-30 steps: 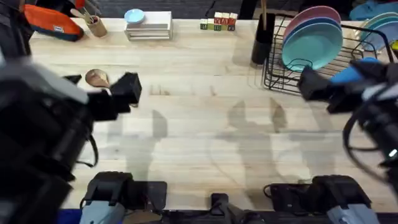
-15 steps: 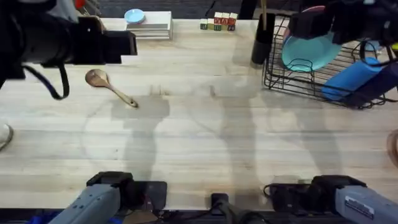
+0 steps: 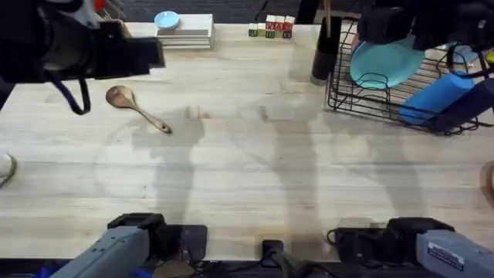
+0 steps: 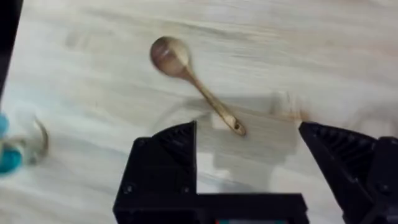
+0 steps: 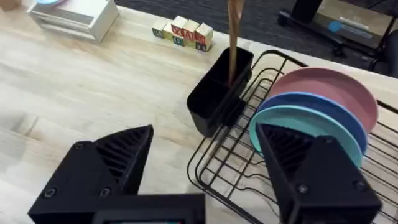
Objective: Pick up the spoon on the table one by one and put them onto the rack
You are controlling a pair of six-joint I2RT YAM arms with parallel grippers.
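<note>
Spoon (image 3: 133, 107) of brown wood, round bowl and slim straight handle, lies flat on the pale butcher-block wooden table (image 3: 255, 177) at its left side, the bowl toward the far left and the handle running toward the middle. In the left wrist view the same spoon (image 4: 194, 81) lies just beyond the black left gripper (image 4: 249, 134), whose fingers stand wide apart above it and touch nothing. The black wire dish rack (image 3: 386, 96) sits at the far right of the table, holding a pink plate (image 5: 339, 90), a blue one and a teal one on edge. Its tall black utensil holder (image 5: 219, 93) has a wooden handle standing in it. The right gripper (image 5: 202, 140) hangs over the rack with its fingers apart and empty.
</note>
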